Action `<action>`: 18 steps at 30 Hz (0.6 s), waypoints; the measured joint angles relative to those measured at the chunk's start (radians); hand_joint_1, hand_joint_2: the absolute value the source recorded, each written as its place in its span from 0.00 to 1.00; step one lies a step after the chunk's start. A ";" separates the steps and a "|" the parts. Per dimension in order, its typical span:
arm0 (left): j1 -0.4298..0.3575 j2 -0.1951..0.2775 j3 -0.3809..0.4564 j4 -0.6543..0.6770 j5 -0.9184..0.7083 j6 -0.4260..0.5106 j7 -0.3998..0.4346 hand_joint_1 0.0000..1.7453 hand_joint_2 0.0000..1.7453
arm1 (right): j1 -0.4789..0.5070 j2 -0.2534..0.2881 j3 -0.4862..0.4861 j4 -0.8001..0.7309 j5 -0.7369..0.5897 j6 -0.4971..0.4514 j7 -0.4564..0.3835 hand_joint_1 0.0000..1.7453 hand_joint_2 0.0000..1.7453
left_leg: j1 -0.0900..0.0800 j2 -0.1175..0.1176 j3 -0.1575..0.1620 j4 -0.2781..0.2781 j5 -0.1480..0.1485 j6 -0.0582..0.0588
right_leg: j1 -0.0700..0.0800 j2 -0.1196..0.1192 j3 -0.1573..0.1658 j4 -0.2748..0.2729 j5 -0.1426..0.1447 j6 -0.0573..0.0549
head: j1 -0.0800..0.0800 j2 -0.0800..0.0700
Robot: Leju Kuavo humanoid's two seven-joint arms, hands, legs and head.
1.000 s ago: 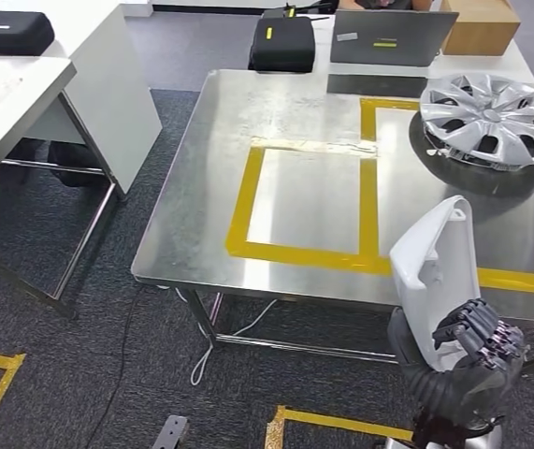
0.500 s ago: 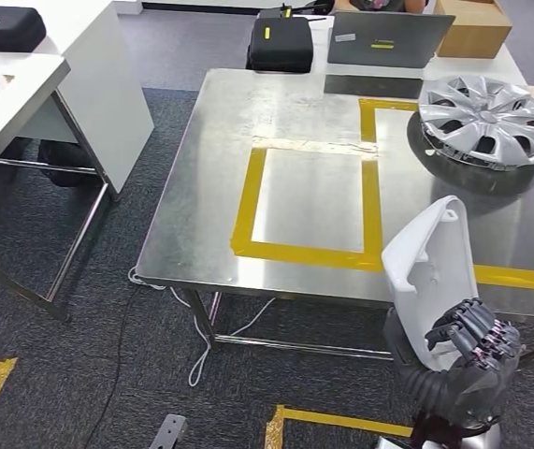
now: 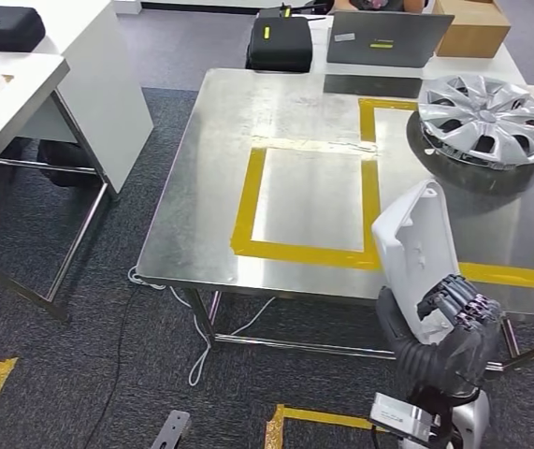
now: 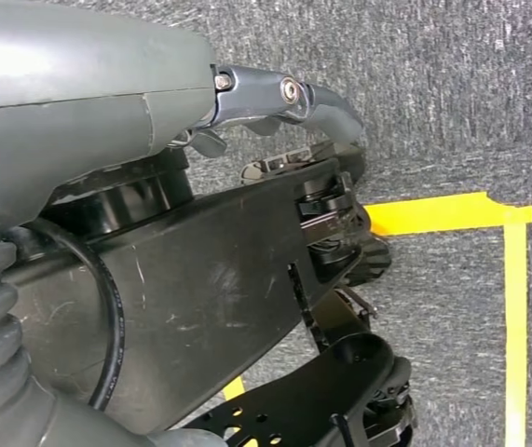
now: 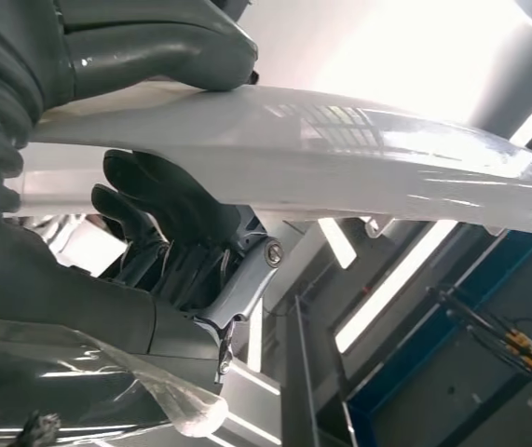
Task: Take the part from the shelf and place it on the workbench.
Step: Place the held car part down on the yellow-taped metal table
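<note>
One hubcap [image 3: 489, 120] on workbench [image 3: 299, 159]; right hand [image 3: 454, 313] grips white part [image 3: 415, 248].

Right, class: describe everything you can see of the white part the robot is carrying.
The white part is a glossy, moulded shell that looks like plastic, curved outside and hollow inside, with small ribs and a tab at its top edge. The right hand grips its lower end, thumb on one face and dark fingers on the other. It stands roughly upright, in front of the near edge of the steel workbench, not yet set down on it.
</note>
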 joint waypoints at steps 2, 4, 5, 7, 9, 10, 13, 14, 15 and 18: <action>-0.001 0.000 0.000 0.000 -0.004 -0.001 0.000 0.00 1.00 | -0.016 -0.013 0.008 0.012 -0.013 0.002 0.021 1.00 1.00 | 0.000 0.000 0.000 0.000 0.000 0.000 | 0.000 0.000 0.000 0.000 0.000 0.000 | 0.000 0.000; -0.004 -0.001 0.000 0.000 -0.006 -0.003 0.001 0.00 1.00 | -0.033 -0.025 0.015 0.026 -0.024 0.004 0.035 1.00 1.00 | 0.001 0.000 0.000 0.000 0.000 0.000 | 0.001 0.000 -0.001 0.000 0.000 0.000 | 0.000 0.000; -0.006 -0.002 0.000 0.000 -0.007 -0.003 0.001 0.00 1.00 | -0.040 -0.030 0.017 0.033 -0.028 0.006 0.038 1.00 1.00 | 0.001 0.000 0.000 -0.001 0.000 0.000 | 0.001 0.000 -0.001 0.000 0.000 0.000 | 0.000 0.000; -0.008 -0.003 0.000 0.000 -0.010 -0.004 0.002 0.00 1.00 | -0.052 -0.037 0.021 0.042 -0.032 0.007 0.042 1.00 1.00 | 0.001 0.000 0.000 -0.001 0.000 0.000 | 0.001 0.000 -0.001 0.000 0.000 0.000 | 0.000 0.000; -0.009 -0.003 0.000 0.000 -0.012 -0.005 0.003 0.00 1.00 | -0.059 -0.043 0.025 0.050 -0.036 0.007 0.044 1.00 1.00 | 0.001 0.000 0.000 -0.001 0.000 0.000 | 0.001 0.000 -0.001 0.000 0.000 0.000 | 0.000 0.000; -0.010 -0.003 0.000 0.000 -0.013 -0.005 0.004 0.00 1.00 | -0.062 -0.045 0.028 0.053 -0.039 0.007 0.045 1.00 1.00 | 0.001 0.000 0.000 -0.001 0.000 0.000 | 0.001 0.000 -0.001 0.000 0.000 0.000 | 0.000 0.000; -0.011 -0.003 0.000 0.000 -0.013 -0.005 0.004 0.00 1.00 | -0.070 -0.051 0.034 0.061 -0.044 0.007 0.048 1.00 1.00 | 0.002 0.000 0.000 -0.001 0.000 0.000 | 0.002 0.000 -0.001 0.000 0.000 0.000 | 0.000 0.000; -0.011 -0.003 0.000 0.000 -0.012 -0.005 0.004 0.00 1.00 | -0.072 -0.053 0.036 0.062 -0.045 0.007 0.049 1.00 1.00 | 0.002 0.000 0.000 -0.001 0.000 0.000 | 0.002 0.000 -0.001 0.000 0.000 0.000 | 0.000 0.000; -0.011 -0.003 0.000 0.000 -0.011 -0.005 0.004 0.00 1.00 | -0.074 -0.054 0.038 0.064 -0.045 0.007 0.049 1.00 1.00 | 0.002 0.000 0.000 -0.001 0.000 0.000 | 0.002 0.000 -0.001 0.000 0.000 0.000 | 0.000 0.000; -0.011 -0.003 0.000 0.000 -0.010 -0.005 0.004 0.00 1.00 | -0.076 -0.056 0.040 0.067 -0.045 0.007 0.049 1.00 1.00 | 0.001 0.000 0.000 -0.001 0.000 0.000 | 0.002 0.000 -0.001 0.000 0.000 0.000 | 0.000 0.000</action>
